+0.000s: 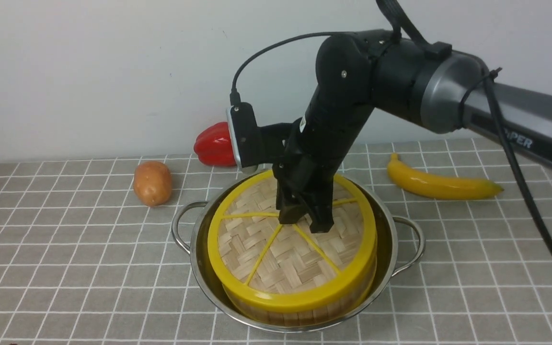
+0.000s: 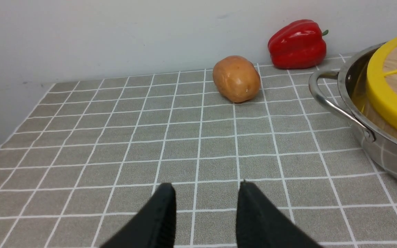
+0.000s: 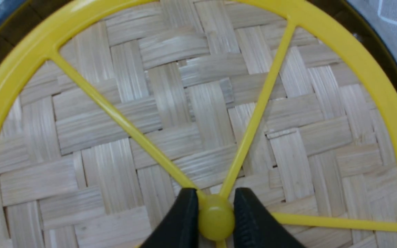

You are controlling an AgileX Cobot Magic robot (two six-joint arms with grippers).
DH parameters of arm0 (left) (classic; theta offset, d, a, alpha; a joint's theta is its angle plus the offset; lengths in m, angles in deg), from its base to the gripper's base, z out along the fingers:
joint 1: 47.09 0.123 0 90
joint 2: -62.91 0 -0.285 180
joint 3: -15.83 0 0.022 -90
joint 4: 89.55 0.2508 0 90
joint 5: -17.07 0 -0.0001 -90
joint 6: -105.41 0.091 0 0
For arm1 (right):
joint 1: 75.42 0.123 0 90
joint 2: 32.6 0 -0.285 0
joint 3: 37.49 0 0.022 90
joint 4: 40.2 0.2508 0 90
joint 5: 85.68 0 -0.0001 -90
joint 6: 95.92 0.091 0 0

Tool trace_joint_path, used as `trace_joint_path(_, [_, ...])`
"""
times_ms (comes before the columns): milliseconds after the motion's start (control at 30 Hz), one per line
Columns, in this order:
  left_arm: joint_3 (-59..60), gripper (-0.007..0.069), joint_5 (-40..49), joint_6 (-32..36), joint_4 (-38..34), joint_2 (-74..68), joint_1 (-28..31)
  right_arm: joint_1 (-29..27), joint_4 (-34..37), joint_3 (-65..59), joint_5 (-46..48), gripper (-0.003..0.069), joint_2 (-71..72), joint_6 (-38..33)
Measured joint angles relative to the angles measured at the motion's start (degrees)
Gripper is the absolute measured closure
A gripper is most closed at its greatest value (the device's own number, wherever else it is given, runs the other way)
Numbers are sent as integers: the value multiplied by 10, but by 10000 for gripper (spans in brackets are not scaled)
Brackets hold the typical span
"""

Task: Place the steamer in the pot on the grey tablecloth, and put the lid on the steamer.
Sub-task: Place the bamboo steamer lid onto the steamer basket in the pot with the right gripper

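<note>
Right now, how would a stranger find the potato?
Start at the steel pot on the grey tablecloth. Left of it, nearer the wall, lies the potato. It is dull brown and oval; the neighbouring pepper is glossy red.

The pot (image 1: 202, 254) is set near the middle of the tablecloth (image 1: 65, 268). The steamer (image 1: 304, 311) is seated in the pot, and the lid (image 1: 276, 258) is laid on the steamer. From the pot, a potato (image 1: 152, 183) is found at ten o'clock, a pepper (image 1: 214, 144) at eleven, farther back, and a banana (image 1: 439, 184) at two. The lid's centre is flanked by the jaws of the right gripper (image 1: 302, 223).
</note>
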Motion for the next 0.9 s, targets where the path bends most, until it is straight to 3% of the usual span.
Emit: trace_joint_path(900, [0, 382, 0, 0, 0, 0, 0, -21, 0, 5, -8, 515, 22, 27])
